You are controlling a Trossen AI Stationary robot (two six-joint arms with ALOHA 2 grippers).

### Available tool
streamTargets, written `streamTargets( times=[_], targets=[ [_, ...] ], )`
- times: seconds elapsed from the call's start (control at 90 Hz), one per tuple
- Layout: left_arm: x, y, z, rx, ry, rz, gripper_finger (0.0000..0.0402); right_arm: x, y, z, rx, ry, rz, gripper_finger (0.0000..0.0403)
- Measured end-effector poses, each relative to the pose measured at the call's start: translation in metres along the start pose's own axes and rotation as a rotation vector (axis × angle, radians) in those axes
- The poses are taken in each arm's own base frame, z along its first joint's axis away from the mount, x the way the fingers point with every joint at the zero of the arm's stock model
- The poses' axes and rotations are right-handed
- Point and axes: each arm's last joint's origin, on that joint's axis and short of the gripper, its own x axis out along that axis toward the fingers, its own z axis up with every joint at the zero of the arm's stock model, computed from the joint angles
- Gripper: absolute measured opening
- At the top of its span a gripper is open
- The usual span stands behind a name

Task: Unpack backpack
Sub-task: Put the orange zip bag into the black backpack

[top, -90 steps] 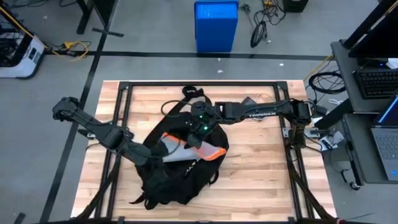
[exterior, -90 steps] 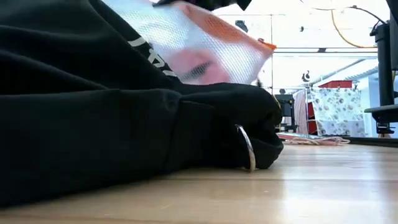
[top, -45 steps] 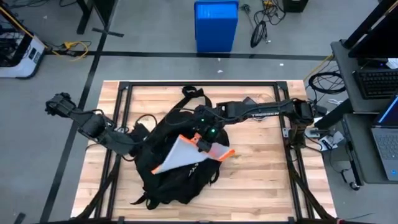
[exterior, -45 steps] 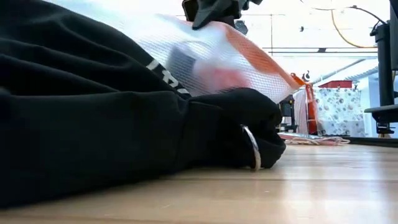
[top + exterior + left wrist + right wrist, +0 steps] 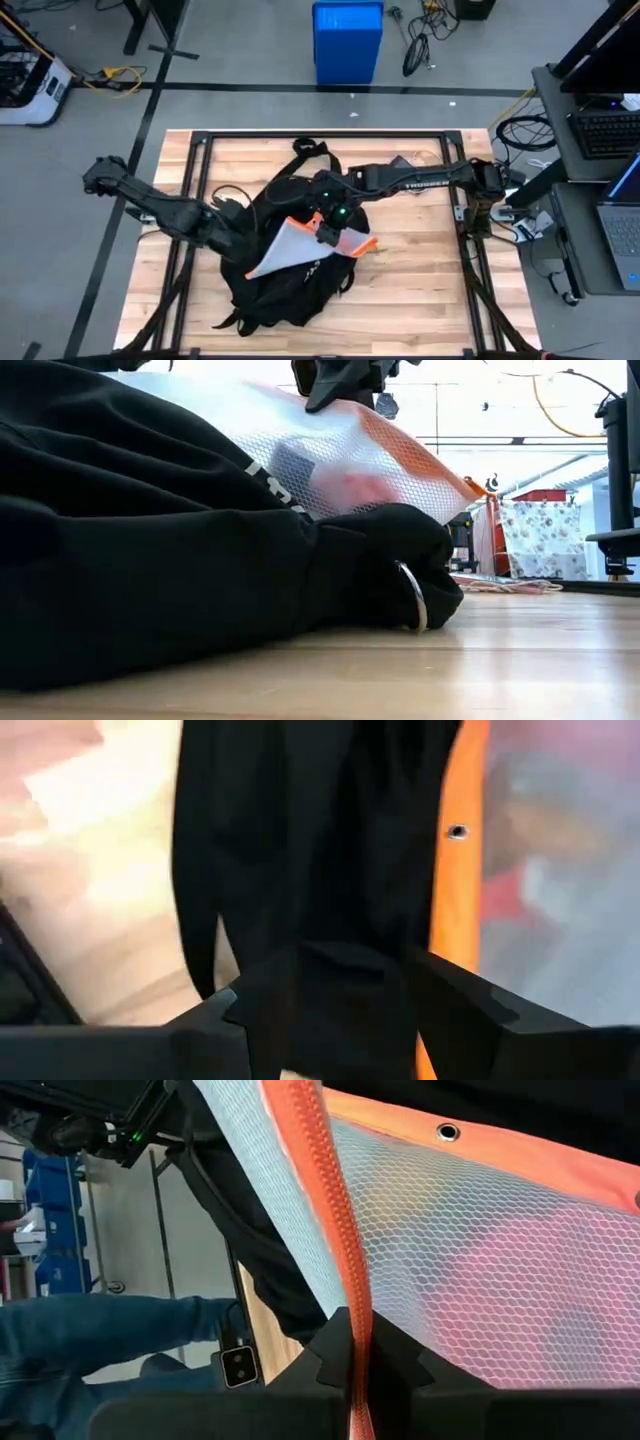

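right gripper [image 5: 328, 228] pinches pouch [image 5: 300, 245] zipper edge — lifting it clear | left gripper [image 5: 232, 222] is open over backpack [image 5: 275, 290] fabric — to steady it

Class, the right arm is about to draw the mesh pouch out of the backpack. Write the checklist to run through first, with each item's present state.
1. Right gripper holds the pouch: ok, its jaws are shut on the orange zipper edge.
2. Mesh pouch free of the backpack: not ok, it is only partly out, its lower part lying on the bag.
3. Left gripper holds the bag down: not ok, its jaws are still open over black backpack fabric.
4. Pouch zipper shut, so that the contents stay in: cannot tell.
5. Bare table beside the bag to set the pouch on: ok, bare wood on the right arm's side.
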Motion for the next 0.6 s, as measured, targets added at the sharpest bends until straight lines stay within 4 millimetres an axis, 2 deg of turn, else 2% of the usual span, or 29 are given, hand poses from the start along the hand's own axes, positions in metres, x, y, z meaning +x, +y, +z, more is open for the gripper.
streamTargets(
  times=[0.111, 0.256, 0.433, 0.6],
  targets=[
    [0.015, -0.014, 0.007, 0.038, -0.021, -0.002, 0.0173, 0.000, 0.000, 0.000, -0.003, 0.004, 0.002, 0.0000],
    [0.037, -0.032, 0.020, 0.005, -0.038, -0.002, 0.0173, -0.004, 0.002, -0.001, -0.007, -0.003, 0.006, 0.0000],
    [0.063, -0.028, 0.033, 0.025, -0.021, 0.208, 0.0173, -0.020, 0.008, -0.009, -0.017, 0.012, -0.004, 0.0000],
    [0.069, -0.026, 0.046, 0.107, -0.044, 0.234, 0.0173, -0.042, 0.010, -0.015, -0.043, 0.018, -0.012, 0.0000]
  ],
)
